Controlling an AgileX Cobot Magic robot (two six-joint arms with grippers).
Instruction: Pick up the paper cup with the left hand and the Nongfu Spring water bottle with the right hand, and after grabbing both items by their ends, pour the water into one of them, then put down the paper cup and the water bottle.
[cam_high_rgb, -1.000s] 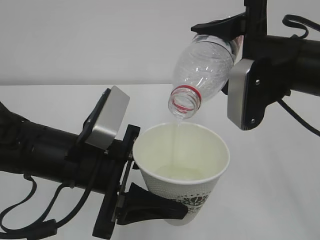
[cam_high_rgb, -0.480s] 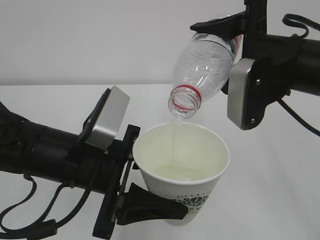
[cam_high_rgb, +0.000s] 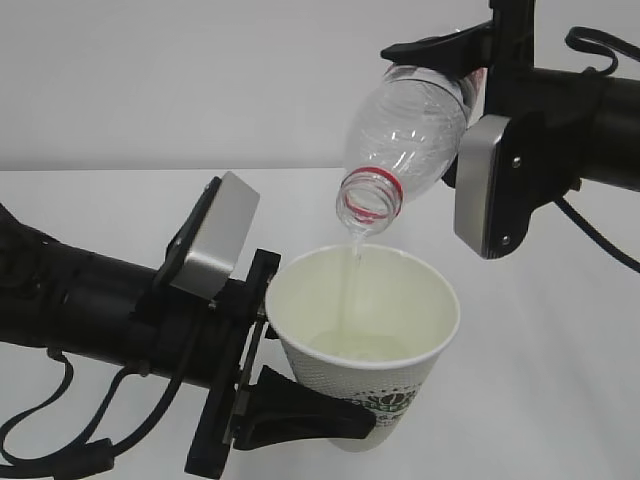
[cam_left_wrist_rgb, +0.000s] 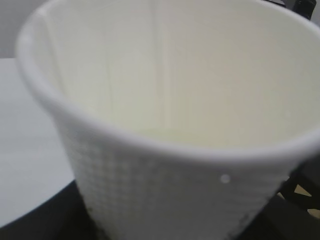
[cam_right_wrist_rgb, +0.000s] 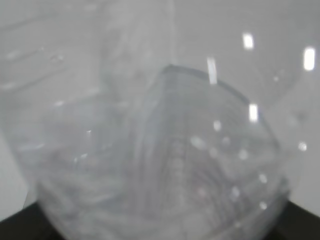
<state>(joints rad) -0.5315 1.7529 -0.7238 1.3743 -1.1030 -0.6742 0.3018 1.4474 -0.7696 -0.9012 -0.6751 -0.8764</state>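
Observation:
The white paper cup (cam_high_rgb: 395, 380) stands upright in the air, my left gripper (cam_high_rgb: 345, 408) shut on its lower part; one black finger (cam_high_rgb: 310, 418) crosses its front. Above it the clear Nongfu Spring water bottle (cam_high_rgb: 410, 125) tilts mouth-down, its red neck ring over the cup's rim. My right gripper (cam_high_rgb: 452, 62) is shut on the bottle's base end. A thin stream of water (cam_high_rgb: 350, 275) falls into the cup, where a shallow pool (cam_high_rgb: 355, 347) lies. The left wrist view is filled by the cup (cam_left_wrist_rgb: 165, 190) with water (cam_left_wrist_rgb: 170, 136) inside. The right wrist view shows only the blurred bottle (cam_right_wrist_rgb: 160, 150).
The white table (cam_high_rgb: 560, 380) runs under both arms to a pale wall (cam_high_rgb: 180, 80). Silver-grey boxes sit on the left wrist (cam_high_rgb: 215, 250) and right wrist (cam_high_rgb: 485, 185). Black cables loop at the lower left (cam_high_rgb: 60, 440) and upper right (cam_high_rgb: 600, 45).
Both arms, the cup and the bottle hold their places. The water stream from the bottle's mouth looks slightly fuller than before.

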